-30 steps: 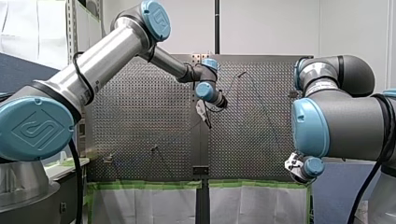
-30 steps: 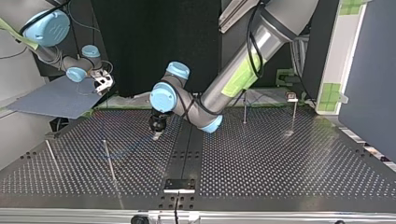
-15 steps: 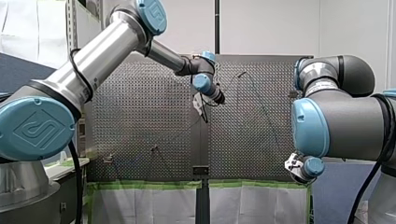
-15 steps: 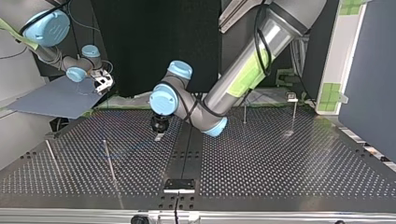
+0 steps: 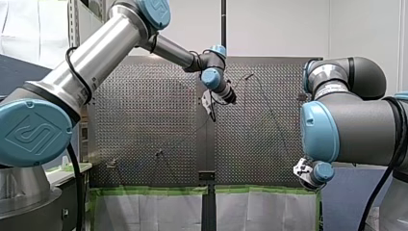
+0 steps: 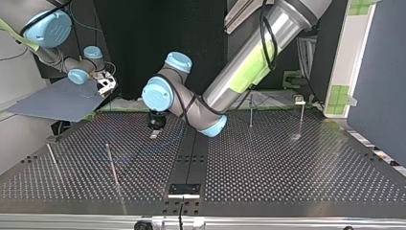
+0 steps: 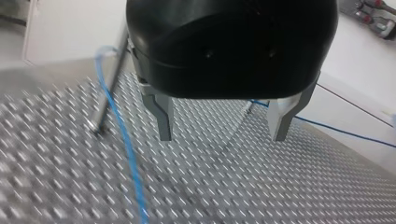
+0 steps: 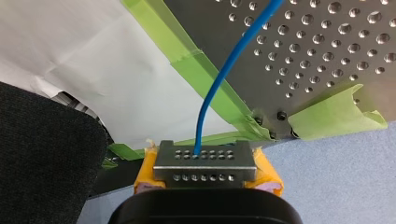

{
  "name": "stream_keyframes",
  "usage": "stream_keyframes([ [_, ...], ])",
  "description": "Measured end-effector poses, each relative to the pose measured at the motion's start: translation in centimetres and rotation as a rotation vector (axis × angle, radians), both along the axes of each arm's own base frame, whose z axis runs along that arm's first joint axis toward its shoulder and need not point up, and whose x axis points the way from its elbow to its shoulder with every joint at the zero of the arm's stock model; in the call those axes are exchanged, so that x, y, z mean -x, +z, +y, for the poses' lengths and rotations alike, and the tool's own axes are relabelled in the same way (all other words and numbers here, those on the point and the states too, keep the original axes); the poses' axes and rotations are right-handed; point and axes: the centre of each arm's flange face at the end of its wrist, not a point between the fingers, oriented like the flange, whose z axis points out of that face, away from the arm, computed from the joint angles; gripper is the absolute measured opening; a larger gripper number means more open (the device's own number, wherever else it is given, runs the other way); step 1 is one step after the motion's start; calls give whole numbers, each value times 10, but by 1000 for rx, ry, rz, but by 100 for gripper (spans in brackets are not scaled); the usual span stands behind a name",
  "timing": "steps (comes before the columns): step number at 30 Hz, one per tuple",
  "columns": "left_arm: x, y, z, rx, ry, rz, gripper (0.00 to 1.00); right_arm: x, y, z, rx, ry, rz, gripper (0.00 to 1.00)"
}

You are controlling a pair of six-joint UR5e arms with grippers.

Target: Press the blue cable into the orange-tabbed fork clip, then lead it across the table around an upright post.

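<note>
The blue cable runs from the perforated table down into my right gripper, whose yellow pads are shut on a small metal block at the cable's end, just off the table's corner. My right gripper hangs at the top view's back left. My left gripper hovers low over the table near its middle with its metal fingers open and nothing between them. The cable passes beside one finger, next to an upright post. In the top view my left gripper points down at the table. No orange tab is discernible.
Thin upright posts stand on the table: two at the top view's front left and two at its back right, one with a small clip on top. Green tape lines the table's edge.
My left gripper has moved toward the top view's left and a little farther back, staying open. My right arm has not moved.
</note>
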Motion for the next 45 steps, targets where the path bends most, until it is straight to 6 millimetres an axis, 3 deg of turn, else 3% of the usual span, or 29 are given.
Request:
stream_keyframes([
  [10,38,71,-11,16,-89,-113,100,2,1,0,0,-2,0,3],
  [15,49,91,-20,21,-159,-193,100,3,1,-1,-3,-4,0,3],
  [27,51,101,-35,55,-262,-280,100,3,0,0,-9,-1,5,3],
  [45,40,102,-28,106,-222,-260,100,2,0,1,-15,9,5,3],
])
